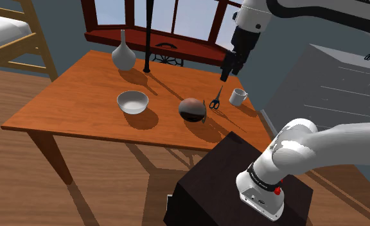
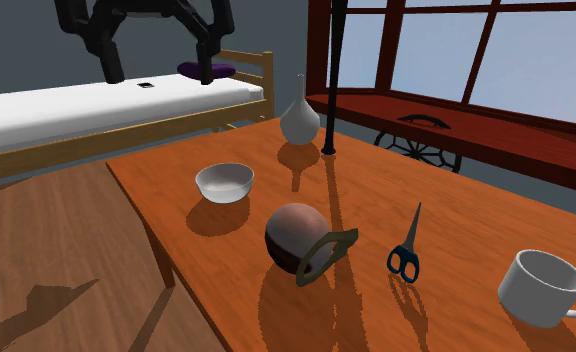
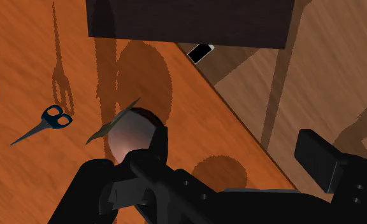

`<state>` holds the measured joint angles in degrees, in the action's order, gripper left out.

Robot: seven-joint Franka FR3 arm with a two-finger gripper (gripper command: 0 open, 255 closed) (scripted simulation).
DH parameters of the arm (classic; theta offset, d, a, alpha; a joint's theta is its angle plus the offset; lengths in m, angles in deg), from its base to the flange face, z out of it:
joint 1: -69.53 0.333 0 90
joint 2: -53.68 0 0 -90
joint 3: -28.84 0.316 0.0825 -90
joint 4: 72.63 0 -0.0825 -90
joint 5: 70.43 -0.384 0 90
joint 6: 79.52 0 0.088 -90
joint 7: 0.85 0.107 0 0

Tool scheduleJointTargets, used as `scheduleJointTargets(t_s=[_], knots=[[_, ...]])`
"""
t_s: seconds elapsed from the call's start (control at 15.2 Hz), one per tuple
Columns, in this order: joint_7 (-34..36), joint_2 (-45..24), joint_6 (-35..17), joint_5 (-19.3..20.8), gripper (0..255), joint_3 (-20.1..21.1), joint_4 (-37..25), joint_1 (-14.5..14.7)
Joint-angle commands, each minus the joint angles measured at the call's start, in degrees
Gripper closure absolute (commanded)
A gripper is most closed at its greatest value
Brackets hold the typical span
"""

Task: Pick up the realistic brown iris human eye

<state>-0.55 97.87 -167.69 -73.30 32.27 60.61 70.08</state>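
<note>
No writing, label, brand, number or sign can be read on anything but the robot's arm.
</note>
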Motion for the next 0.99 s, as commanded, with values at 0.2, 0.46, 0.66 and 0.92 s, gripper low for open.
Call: scheduleJointTargets(t_s=[0.2,0.46,0.66,0.92], knots=[[3.51,-1.86,-6.71,-0.17,0,-0.04,3.64,-2.16],[8.1,-5.31,-15.76,-0.34,0,-0.14,7.65,-5.06],[11.51,-8.6,-22.62,-0.39,0,-0.31,10.02,-7.21],[16.0,-13.86,-31.77,-0.4,0,-0.63,12.32,-10.05]])
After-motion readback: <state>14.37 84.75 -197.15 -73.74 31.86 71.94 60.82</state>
